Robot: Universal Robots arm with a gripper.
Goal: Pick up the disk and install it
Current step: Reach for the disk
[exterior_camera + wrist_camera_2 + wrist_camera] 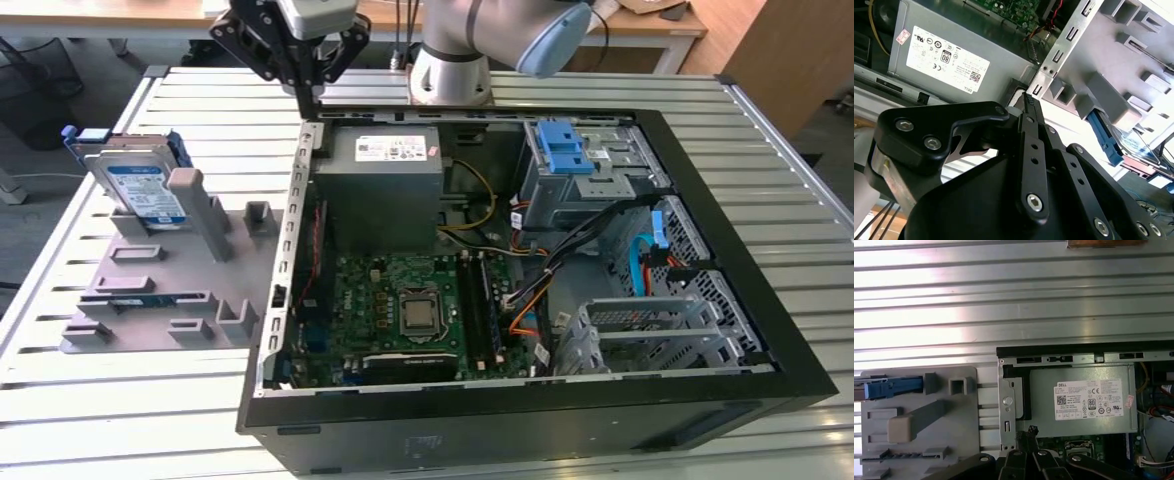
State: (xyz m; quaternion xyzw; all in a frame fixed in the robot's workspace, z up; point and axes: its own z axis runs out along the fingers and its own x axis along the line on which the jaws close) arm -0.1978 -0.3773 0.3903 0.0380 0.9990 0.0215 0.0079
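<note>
One pincer (310, 100), jaws drawn together, nothing held. It hangs above the far corner of the open computer case (534, 415), just over the grey power supply (387, 180). Both wrist views agree: no gap at the tips, no load.

Disk (140, 185): stands on edge in a slot of the grey fixture tray (160, 300), near the tabletop (200, 95) edge at the exterior view's left, toward the far corner. Blue bracket frames it, and the labelled face shows in the exterior view. It is well apart from the pincer and outside the case, so nothing is installed yet.

Judgement: the step in hand is the reach for the disk, and the task is barely begun.

Notes for doing it well:
- Spread the jaws fully before coming down; closed tips would strike the top edge.
- Line the jaws up across the two flat faces, not the bracket ends.
- Stay clear of the tall grey post just beside the disk on the case side.
- Grip high and square. The slot holds the disk upright, so any tilt on closing could jam it.
</note>
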